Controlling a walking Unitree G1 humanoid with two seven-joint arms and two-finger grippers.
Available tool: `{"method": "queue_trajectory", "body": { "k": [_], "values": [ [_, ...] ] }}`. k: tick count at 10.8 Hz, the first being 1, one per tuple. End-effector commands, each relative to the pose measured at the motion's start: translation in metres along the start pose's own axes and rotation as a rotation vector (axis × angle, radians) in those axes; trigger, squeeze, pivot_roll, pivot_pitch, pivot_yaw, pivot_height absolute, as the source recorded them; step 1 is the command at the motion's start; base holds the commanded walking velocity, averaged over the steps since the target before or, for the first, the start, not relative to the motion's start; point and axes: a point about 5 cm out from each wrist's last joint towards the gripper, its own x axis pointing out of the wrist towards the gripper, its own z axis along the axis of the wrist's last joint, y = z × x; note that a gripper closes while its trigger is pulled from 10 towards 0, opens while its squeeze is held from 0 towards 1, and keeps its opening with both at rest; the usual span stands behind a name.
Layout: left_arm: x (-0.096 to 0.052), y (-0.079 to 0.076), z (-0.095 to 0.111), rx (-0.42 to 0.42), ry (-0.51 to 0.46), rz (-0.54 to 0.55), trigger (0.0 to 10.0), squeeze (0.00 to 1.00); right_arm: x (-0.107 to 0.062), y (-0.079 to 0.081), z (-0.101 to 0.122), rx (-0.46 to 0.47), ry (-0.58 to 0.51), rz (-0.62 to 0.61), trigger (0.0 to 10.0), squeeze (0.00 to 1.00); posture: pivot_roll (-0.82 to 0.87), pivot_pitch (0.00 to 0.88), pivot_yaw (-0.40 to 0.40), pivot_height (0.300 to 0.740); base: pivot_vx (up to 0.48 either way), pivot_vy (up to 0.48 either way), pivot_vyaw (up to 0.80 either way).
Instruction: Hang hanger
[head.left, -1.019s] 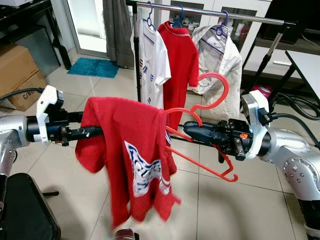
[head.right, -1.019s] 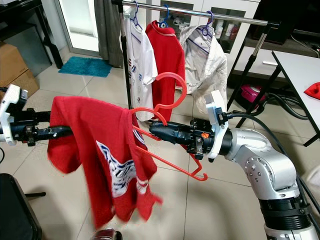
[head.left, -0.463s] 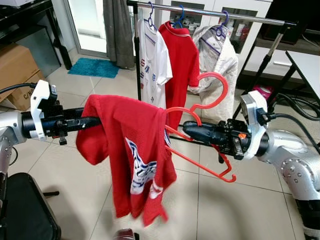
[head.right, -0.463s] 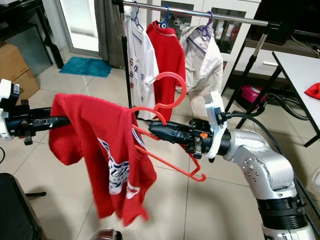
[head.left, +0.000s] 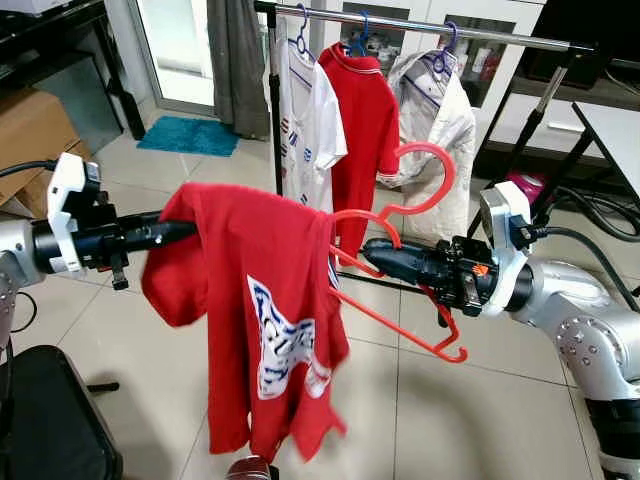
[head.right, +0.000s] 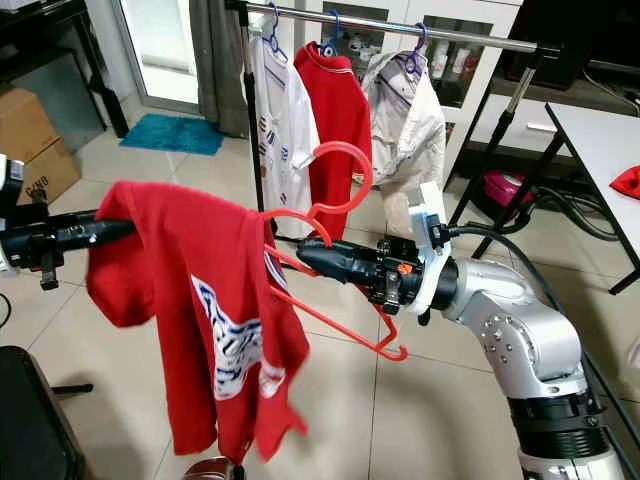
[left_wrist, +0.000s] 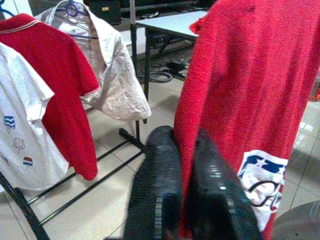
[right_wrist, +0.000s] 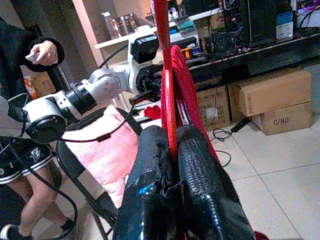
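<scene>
A robot stands on a tiled floor before a clothes rail (head.left: 480, 33), holding a red shirt (head.left: 262, 300) stretched between its 2 arms. The right hand (head.left: 372, 252) is clamped shut on a red hanger (head.left: 400, 318), its 2 black fingers pinching the thin plastic near the neck; the hook (head.left: 432, 172) curls upward above the fingers and 1 shoulder of the hanger slants down toward the floor. The other shoulder is tucked into the shirt's collar. The left hand (head.left: 180, 230) is closed on the shirt's far edge, its fingers (left_wrist: 165, 190) squeezing the cloth. The shirt droops between the hands, a white printed patch facing forward. On the rail behind hang 3 garments: a white shirt (head.left: 305, 130), a red polo (head.left: 362, 130) and a pale jacket (head.left: 440, 130).

The step in hand looks like dressing the hanger. Next, the hanger probably needs seating fully inside the shirt, then lifting so its hook catches the rail's bare stretch.
</scene>
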Motion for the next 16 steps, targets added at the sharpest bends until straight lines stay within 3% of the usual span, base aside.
{"method": "queue_trajectory", "body": {
  "k": [1,7,16],
  "values": [
    [-0.003,-0.001,0.005,0.014,-0.013,0.006,0.0,0.00,-0.001,-0.002,0.012,-0.054,-0.033,-0.011,10.0,0.00,0.08,0.005,0.028,0.740,0.000,0.000,0.00],
    [-0.015,-0.020,0.005,0.005,-0.056,0.040,0.0,0.00,-0.011,-0.019,0.012,-0.076,-0.093,-0.222,10.0,0.00,0.07,0.000,0.053,0.740,0.000,0.000,0.00],
    [-0.052,-0.014,-0.003,-0.024,-0.009,0.234,0.0,0.00,-0.016,-0.018,0.016,-0.061,-0.111,-0.144,10.0,0.00,0.09,0.000,0.035,0.740,0.000,0.000,0.00]
  ]
}}
